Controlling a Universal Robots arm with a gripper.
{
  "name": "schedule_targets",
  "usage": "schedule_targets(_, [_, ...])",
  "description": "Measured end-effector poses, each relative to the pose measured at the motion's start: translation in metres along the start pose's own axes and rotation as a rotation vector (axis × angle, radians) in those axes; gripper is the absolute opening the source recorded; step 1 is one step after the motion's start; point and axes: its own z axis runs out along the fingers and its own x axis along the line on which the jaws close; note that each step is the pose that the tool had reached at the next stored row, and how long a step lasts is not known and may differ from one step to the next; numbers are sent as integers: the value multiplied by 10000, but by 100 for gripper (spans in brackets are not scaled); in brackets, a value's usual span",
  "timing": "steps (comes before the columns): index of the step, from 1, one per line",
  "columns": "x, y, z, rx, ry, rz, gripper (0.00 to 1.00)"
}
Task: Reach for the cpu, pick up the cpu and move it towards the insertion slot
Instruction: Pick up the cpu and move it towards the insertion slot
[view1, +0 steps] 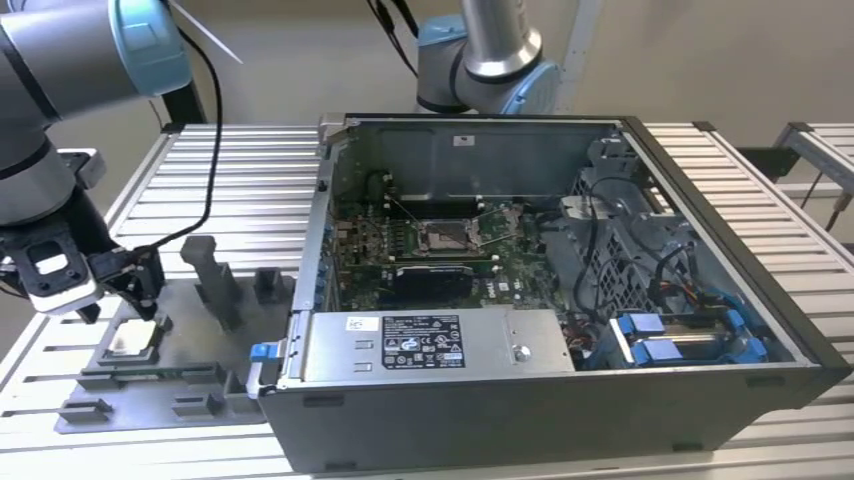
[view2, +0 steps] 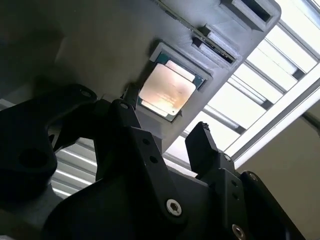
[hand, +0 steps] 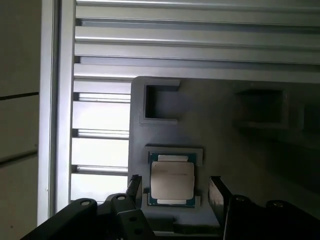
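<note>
**Operator:** Report the gripper position.

**Technician:** In the exterior view the gripper (view1: 120, 303) hangs low over the grey fixture plate (view1: 147, 378). It is on the exterior view's left of the open computer case (view1: 534, 410) and points down at the plate.

**Operator:** Report the claw state.

**Technician:** Apart. In the first wrist view the two dark fingers (hand: 217, 194) stand one on each side of the cpu (hand: 171, 181). A gap shows between each finger and the nearest edge of the chip. In the second wrist view the fingers (view2: 202, 140) straddle the chip in the same way. Nothing is clamped.

**Operator:** Report the cpu location.

**Technician:** The cpu lies flat, pale top upward, seated in a square recess of the fixture plate. The plate rests on the slatted metal table (view1: 227, 180). In the exterior view the chip sits just below the fingertips.

**Operator:** Report the insertion slot location.

**Technician:** The insertion slot (view1: 442, 237) is inside the computer case, on the green circuit board (view1: 360, 250). It is a metal frame around a dark centre. It lies well apart from the cpu, toward the exterior view's right.
</note>
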Motion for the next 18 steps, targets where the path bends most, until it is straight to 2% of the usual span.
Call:
schedule_targets(5, [1, -35, 91, -1, -1, -1, 100])
schedule_targets(18, [14, -53, 322, -1, -1, -1, 100])
